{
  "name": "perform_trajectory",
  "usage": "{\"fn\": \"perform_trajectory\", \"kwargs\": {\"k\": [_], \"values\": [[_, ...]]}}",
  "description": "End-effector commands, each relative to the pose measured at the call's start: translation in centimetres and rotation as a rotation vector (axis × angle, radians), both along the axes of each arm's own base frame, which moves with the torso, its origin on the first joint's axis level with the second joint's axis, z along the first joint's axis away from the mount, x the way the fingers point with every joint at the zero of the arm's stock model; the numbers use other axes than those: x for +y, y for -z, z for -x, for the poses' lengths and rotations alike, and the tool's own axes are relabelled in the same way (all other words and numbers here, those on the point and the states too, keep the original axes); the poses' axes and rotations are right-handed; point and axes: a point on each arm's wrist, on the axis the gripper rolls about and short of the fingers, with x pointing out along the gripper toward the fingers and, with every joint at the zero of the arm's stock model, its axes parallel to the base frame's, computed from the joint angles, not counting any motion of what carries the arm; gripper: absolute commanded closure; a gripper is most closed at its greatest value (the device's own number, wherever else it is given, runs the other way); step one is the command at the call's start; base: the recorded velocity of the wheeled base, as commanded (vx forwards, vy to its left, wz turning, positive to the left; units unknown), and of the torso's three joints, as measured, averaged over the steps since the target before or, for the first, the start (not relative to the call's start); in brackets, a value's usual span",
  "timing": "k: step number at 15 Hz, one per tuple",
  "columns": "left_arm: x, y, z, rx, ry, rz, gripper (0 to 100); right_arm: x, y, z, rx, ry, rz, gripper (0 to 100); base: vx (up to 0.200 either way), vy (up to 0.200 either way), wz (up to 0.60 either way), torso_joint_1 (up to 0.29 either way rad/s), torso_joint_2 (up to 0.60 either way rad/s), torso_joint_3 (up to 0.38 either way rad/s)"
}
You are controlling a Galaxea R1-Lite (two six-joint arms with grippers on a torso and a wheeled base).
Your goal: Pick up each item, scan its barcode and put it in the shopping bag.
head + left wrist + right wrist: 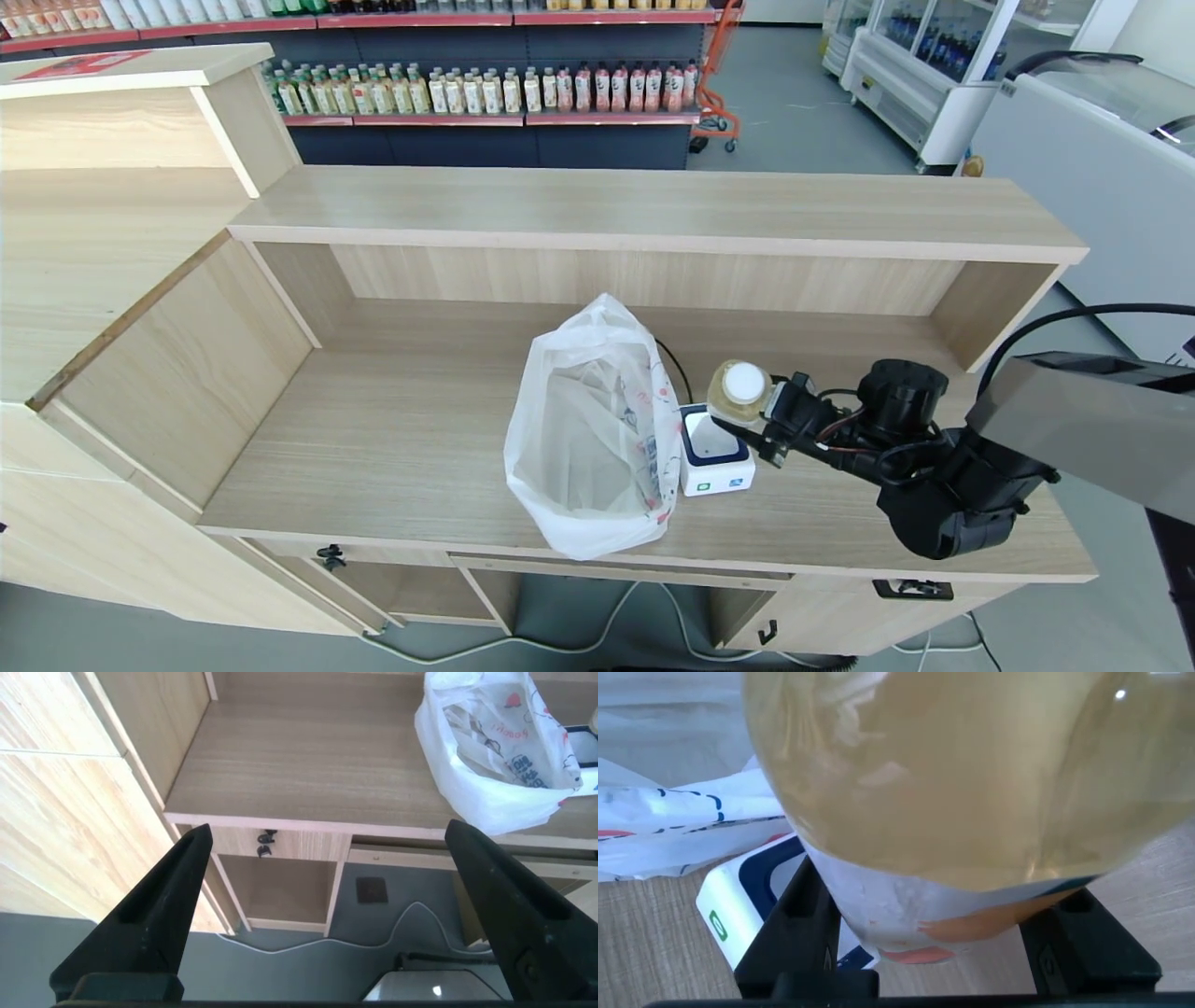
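Observation:
My right gripper [758,417] is shut on a bottle [739,393] of pale yellow drink with a white cap, held upright just above the back right corner of the white barcode scanner [714,454]. In the right wrist view the bottle [971,793] sits between the black fingers [799,915], with the scanner [752,910] below it. The white plastic shopping bag [593,429] stands open just left of the scanner. My left gripper [327,905] hangs open well above the counter's height, with the bag [495,751] off to one side below it.
The wooden counter [392,439] has a raised shelf [653,210] at the back and a side wall on the left. A black cable [674,366] runs behind the bag to the scanner. Shelves of bottles and freezers stand in the room behind.

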Motion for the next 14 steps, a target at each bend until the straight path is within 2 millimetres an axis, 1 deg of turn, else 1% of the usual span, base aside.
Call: {"fn": "perform_trajectory", "kwargs": {"k": [1, 7, 14], "values": [[0.0, 0.0, 0.0, -0.001, 0.000, -0.002, 0, 0.1, 0.3, -0.6, -0.011, -0.012, -0.003, 100, 0.000, 0.000, 0.00, 0.000, 0.00, 0.000], [0.0, 0.0, 0.0, -0.001, 0.000, -0.002, 0, 0.3, 1.0, -1.1, -0.009, -0.046, -0.004, 100, 0.000, 0.000, 0.00, 0.000, 0.00, 0.000], [0.0, 0.0, 0.0, -0.001, 0.000, 0.000, 0, 0.6, 2.0, -2.1, -0.015, -0.062, -0.005, 100, 0.000, 0.000, 0.00, 0.000, 0.00, 0.000]]}}
